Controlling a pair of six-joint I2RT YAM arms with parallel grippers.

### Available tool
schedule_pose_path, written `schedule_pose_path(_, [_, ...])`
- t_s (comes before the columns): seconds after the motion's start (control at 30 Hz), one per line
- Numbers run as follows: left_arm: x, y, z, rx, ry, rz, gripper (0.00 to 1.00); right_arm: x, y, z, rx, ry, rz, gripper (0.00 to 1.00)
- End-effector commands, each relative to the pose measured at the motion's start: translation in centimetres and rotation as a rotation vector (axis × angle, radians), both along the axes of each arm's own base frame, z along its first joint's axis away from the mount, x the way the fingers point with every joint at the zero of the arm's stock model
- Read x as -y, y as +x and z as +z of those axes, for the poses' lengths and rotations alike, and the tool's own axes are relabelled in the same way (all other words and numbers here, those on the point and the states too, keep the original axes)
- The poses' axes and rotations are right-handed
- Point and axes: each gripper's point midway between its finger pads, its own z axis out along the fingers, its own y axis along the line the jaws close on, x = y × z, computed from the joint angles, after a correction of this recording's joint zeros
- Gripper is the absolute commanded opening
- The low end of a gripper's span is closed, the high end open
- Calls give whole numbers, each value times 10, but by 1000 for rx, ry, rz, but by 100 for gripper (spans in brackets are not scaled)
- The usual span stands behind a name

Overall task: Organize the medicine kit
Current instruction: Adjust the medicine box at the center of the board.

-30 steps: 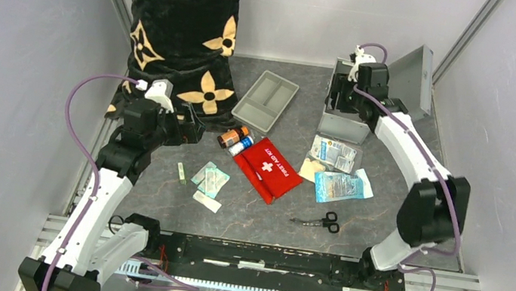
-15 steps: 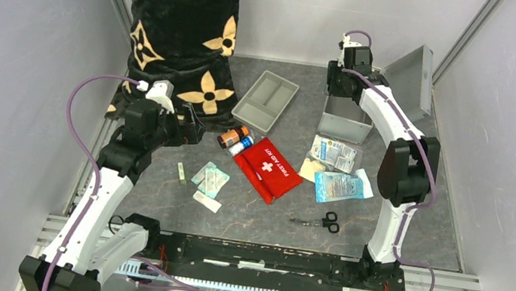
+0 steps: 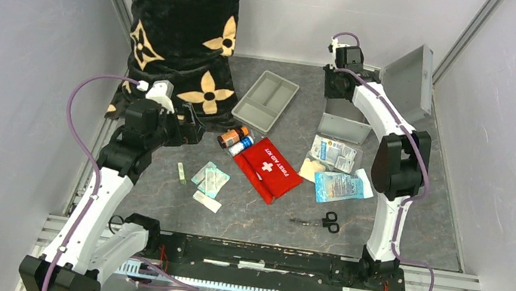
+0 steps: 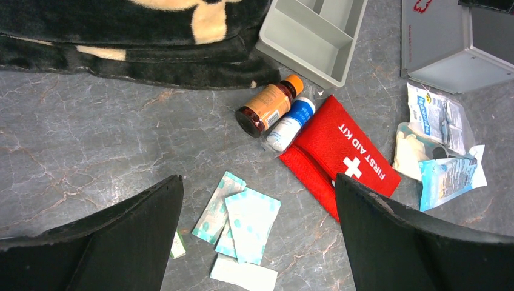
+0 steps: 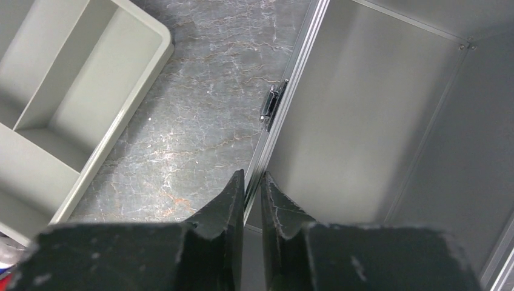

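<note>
**Entry: medicine kit** point(image 3: 343, 128). We log it at the far right corner of the bench point(image 3: 267, 223). It is a silver-grey metal case, mouth up. Its long axis runs from the near edge toward the far edge. The lid point(image 3: 410, 79) is hinged on the right long side and stands open, tilted toward the right edge. The latch point(image 5: 270, 104) sits on the left long wall.

**Hidden or cut off:** From above, the right arm point(image 3: 377, 113) crosses the case and covers much of its mouth. The right wrist view shows only part of the bare metal inner walls, cut by the frame. The left wrist view catches one corner of the case at the top edge, with a clipped red mark we cannot read.

**Right end effector** point(image 5: 251, 179): It sits on the left long wall, nearer than the latch. The fingers are drawn nearly together, one inside the wall's rim and one outside. As far as we can see, they pinch it.

**Left end effector** point(image 4: 257, 182): The fingers are spread wide and hold nothing. It hangs over the left half of the bench, well apart from the kit.

**Also on the bench:**
- divided tray point(image 3: 267, 99), left of the kit
- red first-aid pouch point(image 3: 268, 168), mid-bench
- two bottles point(image 4: 276, 115), touching the pouch
- plasters point(image 4: 242, 221)
- sachets point(image 3: 340, 186), near the kit's near end
- scissors point(image 3: 321, 220)
</note>
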Motion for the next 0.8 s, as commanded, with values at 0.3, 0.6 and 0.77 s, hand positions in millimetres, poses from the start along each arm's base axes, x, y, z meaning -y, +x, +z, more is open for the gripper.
schedule_pose_path(0.3, [-2,3,0,18,37,-10,100,1,-20,3,-11,-137,250,0])
schedule_pose_path(0.6, [-1,4,-1,14,37,-14,100,-3,-59,-20,-59,-218,567,0])
schedule_pose_path(0.77, [-1,3,-1,14,39,-15,100,5,-73,-11,-13,-276,641,0])
